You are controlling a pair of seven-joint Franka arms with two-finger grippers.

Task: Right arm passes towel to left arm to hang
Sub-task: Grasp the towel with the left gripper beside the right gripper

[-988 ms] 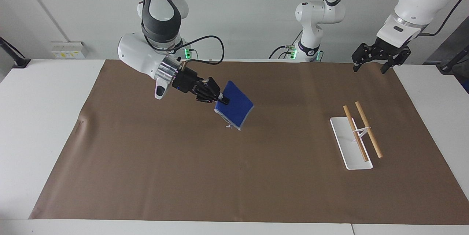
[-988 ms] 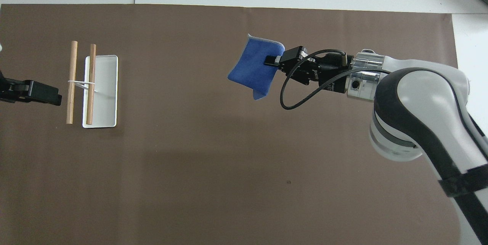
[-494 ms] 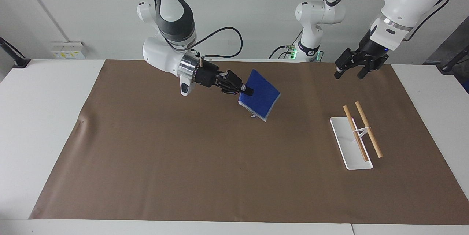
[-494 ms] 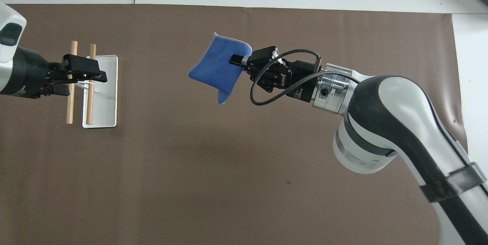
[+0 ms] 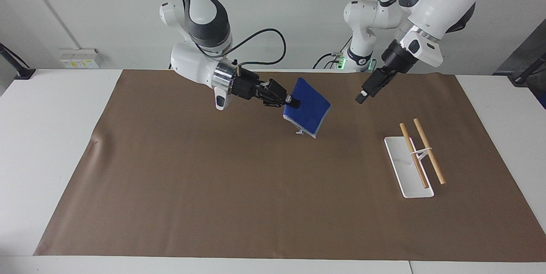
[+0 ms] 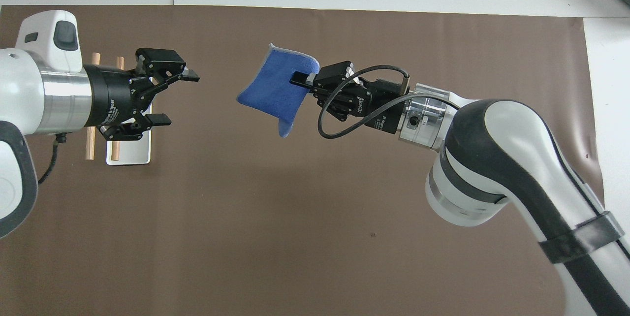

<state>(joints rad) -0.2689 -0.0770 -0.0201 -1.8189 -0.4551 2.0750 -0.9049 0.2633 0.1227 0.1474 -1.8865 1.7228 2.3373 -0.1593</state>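
The towel (image 5: 308, 107) hangs in the air over the middle of the brown table mat (image 5: 213, 188), pinched by one edge in my right gripper (image 5: 293, 103), whose fingers are clamped on the cloth. Against half a second ago it has shifted only slightly toward the left arm's end of the table; a second ago it was much closer to the right arm's end, so the carry has nearly stopped and I read this as the presenting pose. The free part of the towel droops below the grip with its pale stitched edging showing.

The bigger change is on the other side. My left gripper (image 6: 170, 97) has swung in from over the mat's edge by its base and now points at the towel, fingers spread wide apart, with a clear gap of air between it and the cloth. In the overhead view it sits above the towel rack (image 5: 408, 167), a white tray base carrying two wooden rods (image 5: 428, 151), which stands toward the left arm's end of the table.

I judge the handover is about to begin: the left gripper must close the remaining gap and take the free edge before the right lets go.
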